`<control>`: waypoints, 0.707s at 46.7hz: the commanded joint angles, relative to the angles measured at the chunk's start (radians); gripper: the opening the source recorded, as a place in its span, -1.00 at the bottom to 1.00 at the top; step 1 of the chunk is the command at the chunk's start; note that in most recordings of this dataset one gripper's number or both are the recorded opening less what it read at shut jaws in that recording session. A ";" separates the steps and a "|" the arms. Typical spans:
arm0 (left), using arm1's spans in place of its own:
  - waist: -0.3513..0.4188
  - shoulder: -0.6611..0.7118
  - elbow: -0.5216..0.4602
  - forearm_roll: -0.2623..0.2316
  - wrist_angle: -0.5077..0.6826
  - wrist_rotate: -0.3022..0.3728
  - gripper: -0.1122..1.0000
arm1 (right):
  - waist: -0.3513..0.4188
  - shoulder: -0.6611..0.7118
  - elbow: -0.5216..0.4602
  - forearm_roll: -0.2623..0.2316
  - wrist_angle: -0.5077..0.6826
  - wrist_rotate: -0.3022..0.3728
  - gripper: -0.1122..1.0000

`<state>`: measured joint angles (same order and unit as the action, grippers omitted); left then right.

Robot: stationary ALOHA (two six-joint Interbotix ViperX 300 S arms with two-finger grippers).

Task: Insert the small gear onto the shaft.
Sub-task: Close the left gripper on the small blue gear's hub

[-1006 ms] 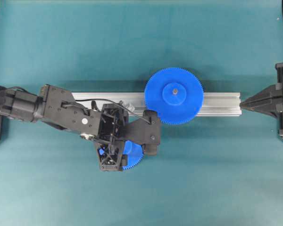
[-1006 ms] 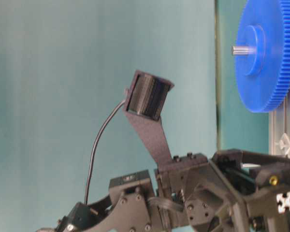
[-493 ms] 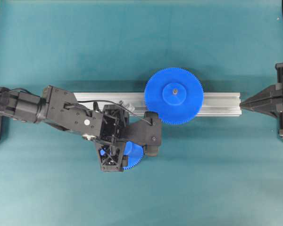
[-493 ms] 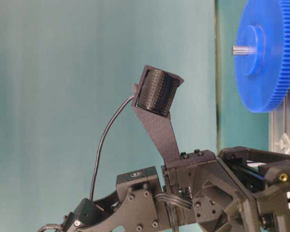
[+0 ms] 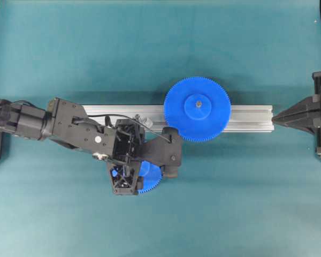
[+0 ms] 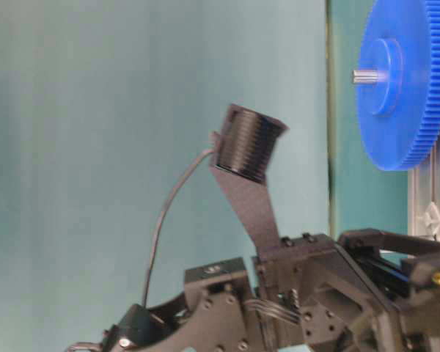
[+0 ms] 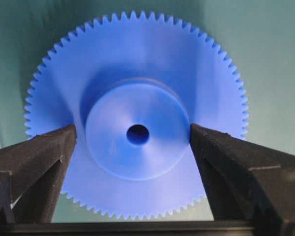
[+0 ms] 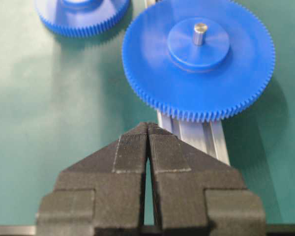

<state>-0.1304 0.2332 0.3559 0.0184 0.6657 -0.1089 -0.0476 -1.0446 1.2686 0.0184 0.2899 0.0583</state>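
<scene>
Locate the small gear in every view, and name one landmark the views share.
Overhead: small gear below centre, mostly under the left gripper.
Table-level: not visible.
Left wrist: centred, between open fingers.
Right wrist: top left.
Landmark: wider blue gear.

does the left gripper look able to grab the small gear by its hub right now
Probably yes. The left gripper is open with a finger on either side of the raised hub of the small gear, and nothing sits between them. The wrist view shows small gaps.
</scene>
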 commanded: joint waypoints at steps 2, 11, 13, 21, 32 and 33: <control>-0.005 -0.018 -0.006 0.003 -0.008 0.000 0.87 | -0.002 0.005 -0.009 0.003 -0.009 0.003 -0.72; -0.005 -0.012 -0.005 0.003 -0.021 0.000 0.87 | -0.002 0.006 -0.011 0.003 -0.009 0.003 -0.72; -0.003 -0.012 -0.009 0.003 -0.025 0.000 0.87 | -0.002 0.006 -0.011 0.003 -0.009 0.003 -0.72; -0.003 -0.009 -0.023 0.003 -0.026 0.000 0.87 | -0.002 0.005 -0.006 0.003 -0.009 0.003 -0.72; -0.005 -0.006 -0.018 0.003 -0.021 -0.002 0.87 | -0.002 0.006 -0.003 0.003 -0.011 0.005 -0.72; -0.003 -0.006 -0.018 0.003 -0.021 -0.002 0.87 | -0.002 0.006 -0.006 0.003 -0.011 0.005 -0.72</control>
<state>-0.1319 0.2424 0.3543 0.0184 0.6458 -0.1104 -0.0476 -1.0446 1.2747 0.0199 0.2884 0.0583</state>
